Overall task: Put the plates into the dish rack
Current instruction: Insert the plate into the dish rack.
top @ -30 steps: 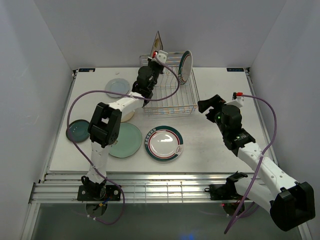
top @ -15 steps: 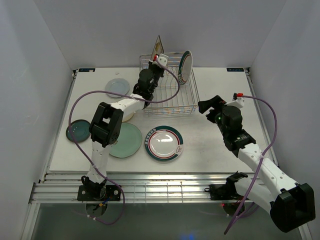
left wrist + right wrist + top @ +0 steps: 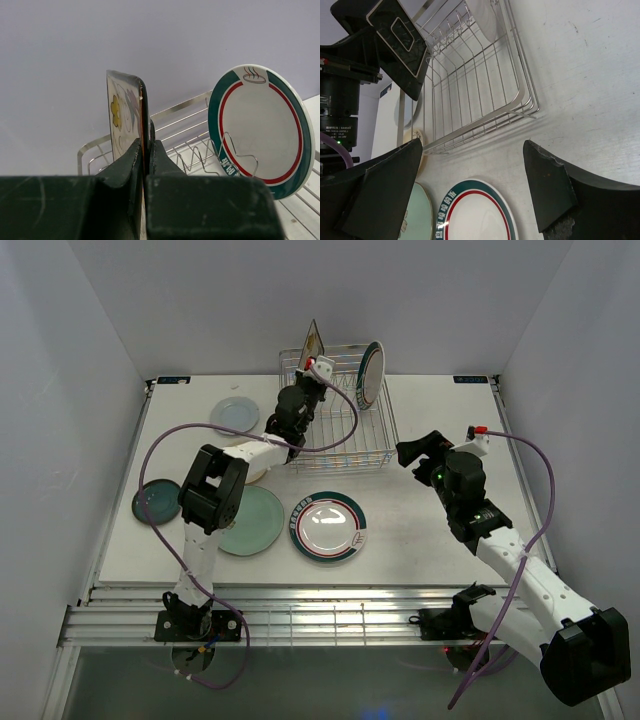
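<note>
- The left gripper (image 3: 146,150) is clamped on the near edge of the square plate (image 3: 125,112). The plate stands upright on edge, with its floral face turned left in the wrist view.
- That plate hangs at the far-left corner of the rack (image 3: 340,435), which sits by the far edge of the table (image 3: 405,545), about midway along it. I cannot tell whether the plate's bottom edge already touches the wires.
- One rimmed plate (image 3: 371,370) leans upright at the rack's far-right corner, already loaded.
- Five plates lie flat on the table:
  - the second rimmed plate (image 3: 328,526), just off the rack's near side;
  - the green plate (image 3: 252,522), to its left;
  - the teal plate (image 3: 155,502), at the left edge;
  - the blue-grey plate (image 3: 235,415), toward the far-left corner;
  - the cream plate (image 3: 256,474), mostly hidden under the left arm, beside the rack's left side.
- The right gripper (image 3: 415,452) is spread wide and holds nothing. It hovers off the rack's near-right corner.
- The step in hand looks like slotting the square plate, the second of seven.
- The next move calls for a straight descent between two prongs with the plate kept vertical and well apart from the racked plate.
- The fingers should let go only once the plate's edge is seated. Glossy and held by its near edge, it could tip or slide if freed early.
</note>
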`<state>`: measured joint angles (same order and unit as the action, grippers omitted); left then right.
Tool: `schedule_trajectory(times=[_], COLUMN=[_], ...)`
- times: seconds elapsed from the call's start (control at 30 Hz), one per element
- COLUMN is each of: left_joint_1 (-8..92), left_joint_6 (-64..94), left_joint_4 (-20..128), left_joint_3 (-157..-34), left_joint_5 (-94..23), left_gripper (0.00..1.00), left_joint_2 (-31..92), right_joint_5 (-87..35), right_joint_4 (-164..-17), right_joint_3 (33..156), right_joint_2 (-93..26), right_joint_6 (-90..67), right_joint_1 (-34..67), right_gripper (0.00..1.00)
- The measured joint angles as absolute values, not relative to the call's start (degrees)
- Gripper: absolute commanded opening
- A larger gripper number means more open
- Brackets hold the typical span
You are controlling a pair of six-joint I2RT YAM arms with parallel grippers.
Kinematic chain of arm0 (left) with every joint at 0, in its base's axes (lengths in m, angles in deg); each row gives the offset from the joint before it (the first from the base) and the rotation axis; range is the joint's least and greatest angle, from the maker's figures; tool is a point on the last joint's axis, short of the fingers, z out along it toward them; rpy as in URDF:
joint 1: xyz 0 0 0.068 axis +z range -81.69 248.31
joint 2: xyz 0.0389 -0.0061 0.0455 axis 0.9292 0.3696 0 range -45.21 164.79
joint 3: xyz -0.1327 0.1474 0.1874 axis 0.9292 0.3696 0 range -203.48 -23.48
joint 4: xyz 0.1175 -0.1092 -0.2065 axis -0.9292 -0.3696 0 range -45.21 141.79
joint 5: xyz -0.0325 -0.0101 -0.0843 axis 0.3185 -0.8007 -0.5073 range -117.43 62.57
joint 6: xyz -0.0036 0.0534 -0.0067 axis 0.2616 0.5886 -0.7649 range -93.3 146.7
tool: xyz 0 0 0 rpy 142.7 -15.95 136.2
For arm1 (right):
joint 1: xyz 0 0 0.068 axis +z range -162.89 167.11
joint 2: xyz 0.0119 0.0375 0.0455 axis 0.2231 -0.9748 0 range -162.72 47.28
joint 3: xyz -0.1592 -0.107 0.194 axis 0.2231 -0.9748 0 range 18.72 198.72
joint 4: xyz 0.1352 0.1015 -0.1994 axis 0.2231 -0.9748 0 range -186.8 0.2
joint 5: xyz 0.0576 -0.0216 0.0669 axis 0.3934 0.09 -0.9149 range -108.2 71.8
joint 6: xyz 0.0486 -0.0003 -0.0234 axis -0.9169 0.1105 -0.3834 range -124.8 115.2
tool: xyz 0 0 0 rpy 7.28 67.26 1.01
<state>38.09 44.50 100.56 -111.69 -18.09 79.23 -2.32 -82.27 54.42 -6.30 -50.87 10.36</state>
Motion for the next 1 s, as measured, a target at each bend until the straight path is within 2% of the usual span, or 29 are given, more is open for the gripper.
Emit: schedule_trajectory(times=[0.47,1.0], left_joint_1=[38.2,38.5], left_joint_6=[44.8,45.0], left_joint_4=[106.1,111.0], left_joint_3=[-103.7,-100.5], left_joint_5=[-17.3,-18.8], left_gripper=[0.00,0.00], left_joint_2=[79.2,79.2], right_joint_5=[-2.5,-3.4], right_joint_4=[-82.2,-81.9], right_joint_3=[54.3,53.4], right_joint_2=[-6.3,-6.2], right_joint_6=[-50.8,-50.7], right_joint_1=[10.3,10.0], right_gripper=[0.88,0.88])
